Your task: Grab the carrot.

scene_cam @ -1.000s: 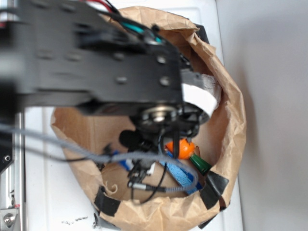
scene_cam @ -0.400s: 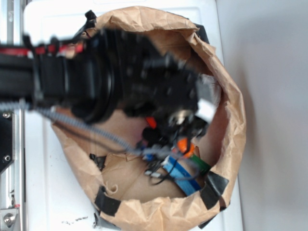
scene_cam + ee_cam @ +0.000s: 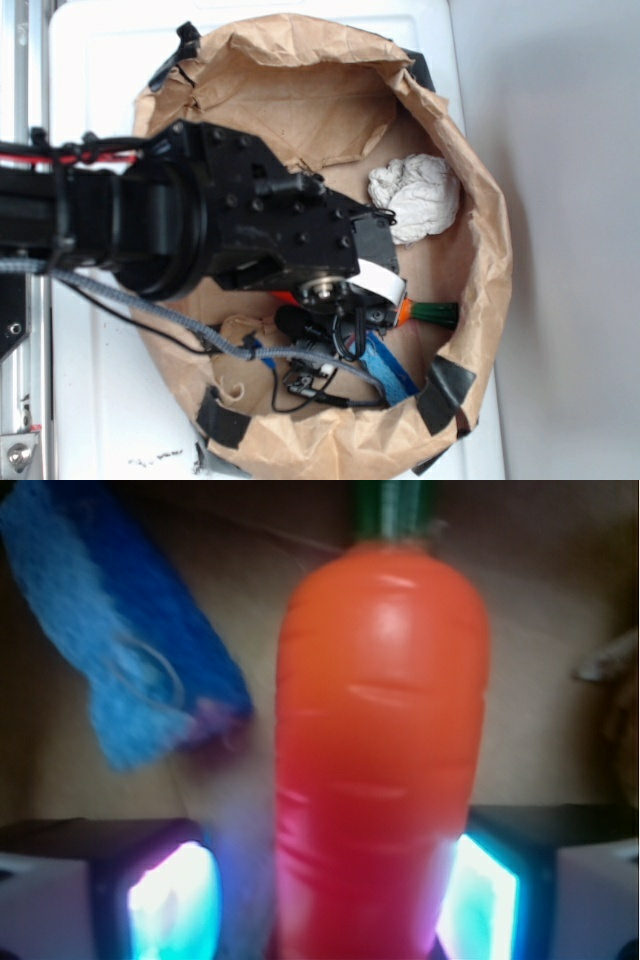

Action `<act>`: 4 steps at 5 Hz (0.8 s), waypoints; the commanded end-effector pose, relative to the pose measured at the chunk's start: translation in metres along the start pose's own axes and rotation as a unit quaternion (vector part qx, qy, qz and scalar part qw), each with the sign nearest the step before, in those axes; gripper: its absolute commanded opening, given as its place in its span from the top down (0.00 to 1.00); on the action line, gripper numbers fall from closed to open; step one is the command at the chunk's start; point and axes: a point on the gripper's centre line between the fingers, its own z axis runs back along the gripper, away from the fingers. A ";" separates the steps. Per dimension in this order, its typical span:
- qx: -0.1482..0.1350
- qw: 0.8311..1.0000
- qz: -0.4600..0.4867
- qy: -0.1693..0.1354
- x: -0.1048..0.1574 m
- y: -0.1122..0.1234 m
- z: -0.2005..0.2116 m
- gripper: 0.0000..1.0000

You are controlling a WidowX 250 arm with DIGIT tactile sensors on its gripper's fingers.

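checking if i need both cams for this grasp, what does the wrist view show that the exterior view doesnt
Only the wrist view shows most of the carrot, its orange body running down between the two lit gripper pads, with a gap visible on the left side. Contact cannot be confirmed.

Only the exterior view shows the brown paper bag around everything, the white paper wad, and the arm covering most of the carrot, leaving its green stem visible.

Both show the carrot's green stem end and the blue block beside it.

Mostly hidden under the black arm in the exterior view: glossy orange toy carrot (image 3: 405, 312), only an orange sliver and green stem showing. Cut off by the wrist view's edges: stem top, carrot tip, glowing fingers (image 3: 170, 900). Blurred: flat blue block (image 3: 130, 630).
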 end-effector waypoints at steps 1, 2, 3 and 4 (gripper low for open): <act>0.019 1.000 -0.002 0.016 0.016 -0.009 -0.008 1.00; -0.011 0.999 0.029 0.019 0.031 -0.010 0.041 1.00; -0.017 0.997 0.076 0.009 0.031 -0.005 0.093 1.00; -0.022 0.996 0.085 0.027 0.029 0.001 0.123 1.00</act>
